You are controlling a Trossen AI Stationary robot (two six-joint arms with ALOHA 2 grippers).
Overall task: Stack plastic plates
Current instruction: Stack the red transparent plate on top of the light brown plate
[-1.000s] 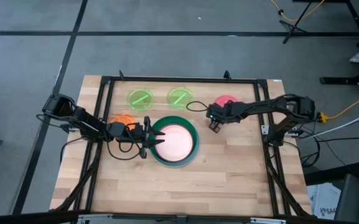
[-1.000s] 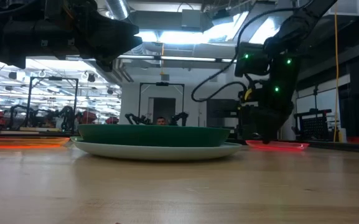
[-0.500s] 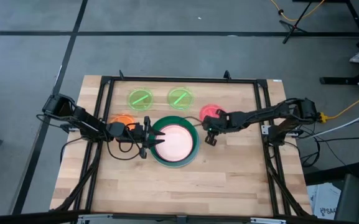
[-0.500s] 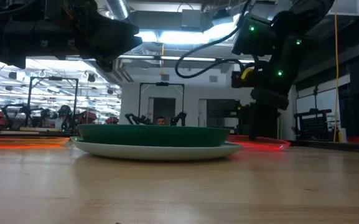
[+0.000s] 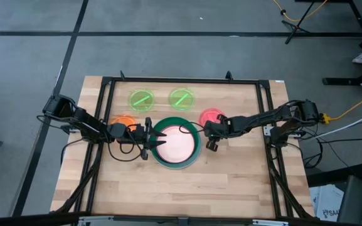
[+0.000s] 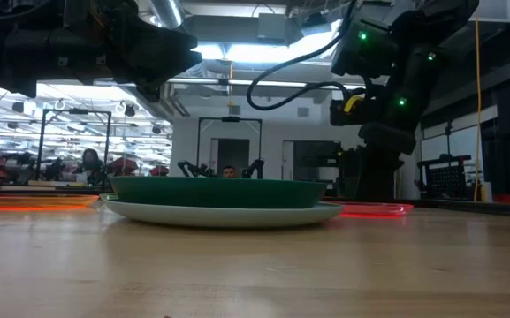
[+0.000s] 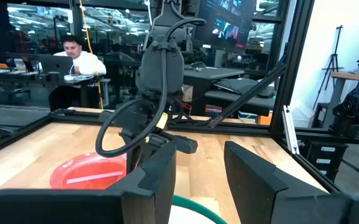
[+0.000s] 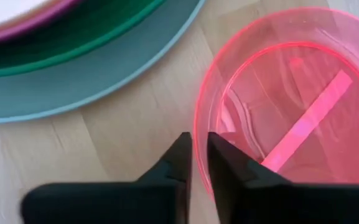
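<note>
A stack of plates (image 5: 175, 143), light blue under dark green, magenta and cream, sits mid-table and shows in the low view (image 6: 224, 200). The translucent pink plate (image 5: 212, 115) lies flat to its right, and my right gripper (image 5: 210, 127) is slightly open at its rim. The orange plate (image 5: 124, 120) and two neon green plates (image 5: 142, 99) (image 5: 181, 98) rest flat toward the far left. My left gripper (image 5: 160, 139) hangs open above the stack's left rim, its fingers (image 7: 157, 174) apart and touching nothing. My right gripper (image 8: 199, 165) stands loosely astride the pink plate's rim (image 8: 197, 132) on its near side. One finger stands inside the rim and one outside. The fingers come from above, slanting down from the table's right. The plate lies flat on the table (image 6: 374, 209).
A black metal frame (image 5: 168, 81) borders the table. The stack's right rim (image 8: 135, 74) is close beside the pink plate. Bare wood (image 5: 187, 188) stretches along the near side. A person sits at a desk beyond the table (image 7: 73, 53).
My right gripper has moved toward the table's left and near edge, toward the stack. It has drawn the pink plate along with it, and the plate has slid flat along the table to just beside the stack's right rim.
</note>
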